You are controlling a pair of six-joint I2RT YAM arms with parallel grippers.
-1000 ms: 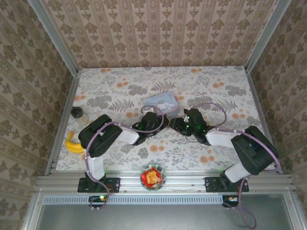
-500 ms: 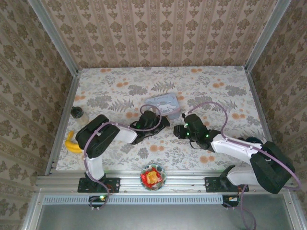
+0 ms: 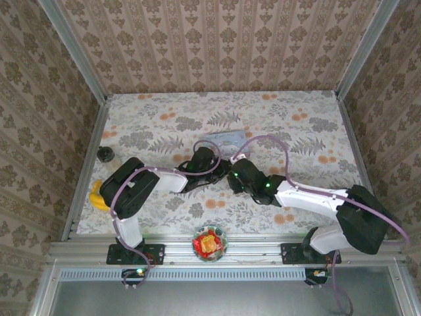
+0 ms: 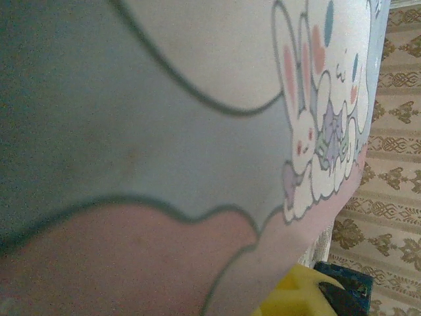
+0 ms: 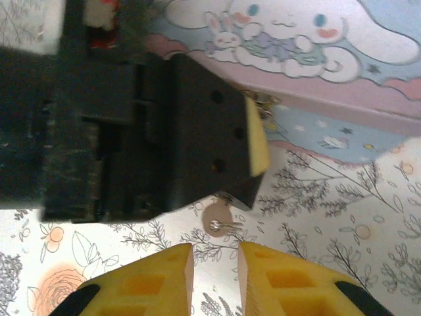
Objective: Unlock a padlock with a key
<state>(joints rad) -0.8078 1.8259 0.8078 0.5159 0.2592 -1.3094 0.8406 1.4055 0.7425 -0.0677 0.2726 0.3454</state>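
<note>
My left gripper [image 3: 219,168] lies low on the table just in front of the pale blue cartoon tin [image 3: 224,137]. In the right wrist view it is a black block with a yellow pad [image 5: 256,141]. A thin silvery piece pokes out at its tip. The padlock's body is hidden inside those fingers. Just below the tip a small key [image 5: 220,225] with a silver ring sticks out of the padlock. My right gripper [image 5: 215,280] points at the key from close by. Its yellow fingers [image 5: 148,283] stand slightly apart with nothing between them.
The tin [image 4: 164,131] sits right against the left wrist camera. A banana [image 3: 99,196] and a dark jar [image 3: 105,155] lie by the left wall. A bowl of red and yellow pieces [image 3: 209,242] sits on the front rail. Patterned walls close off three sides.
My right gripper has swung left across the table to the left gripper's tip, and its jaws have narrowed. The left gripper has barely moved.
</note>
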